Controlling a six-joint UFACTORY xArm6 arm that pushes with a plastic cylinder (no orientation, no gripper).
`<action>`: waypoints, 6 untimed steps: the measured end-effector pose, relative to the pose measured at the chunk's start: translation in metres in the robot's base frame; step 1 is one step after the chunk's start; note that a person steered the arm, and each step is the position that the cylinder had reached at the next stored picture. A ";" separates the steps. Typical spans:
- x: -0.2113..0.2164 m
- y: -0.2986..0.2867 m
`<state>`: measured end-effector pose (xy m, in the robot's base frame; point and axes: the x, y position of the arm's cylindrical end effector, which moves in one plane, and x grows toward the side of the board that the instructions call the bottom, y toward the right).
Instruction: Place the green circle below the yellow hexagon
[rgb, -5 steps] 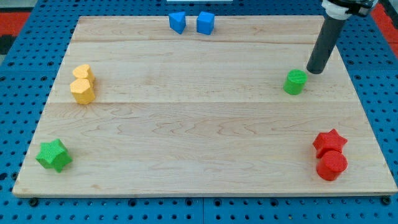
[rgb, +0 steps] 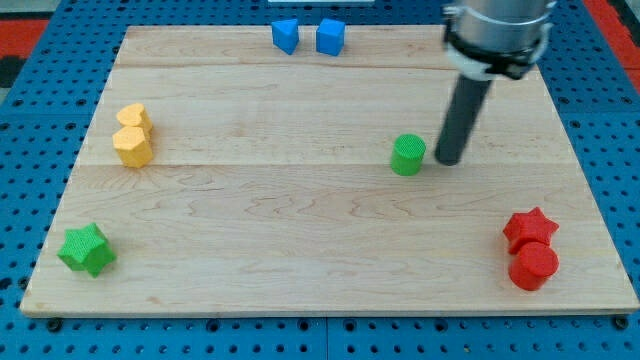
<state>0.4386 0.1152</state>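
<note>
The green circle (rgb: 407, 155) stands on the wooden board (rgb: 300, 250), right of the board's middle. My tip (rgb: 447, 160) is just to its right, close to touching it. The yellow hexagon (rgb: 132, 146) sits near the board's left edge, with a yellow heart-like block (rgb: 134, 117) touching it just above. The green circle is far to the right of the yellow hexagon, at about the same height in the view.
A green star (rgb: 86, 249) lies at the bottom left. Two blue blocks (rgb: 286, 35) (rgb: 330, 37) sit at the top edge. A red star (rgb: 529, 228) and a red circle (rgb: 533, 266) sit at the bottom right.
My tip has moved left and down the view. The green circle has slid left and slightly down, from the right part of the board toward the middle.
</note>
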 end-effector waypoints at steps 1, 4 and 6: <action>-0.008 -0.072; -0.010 -0.243; 0.004 -0.279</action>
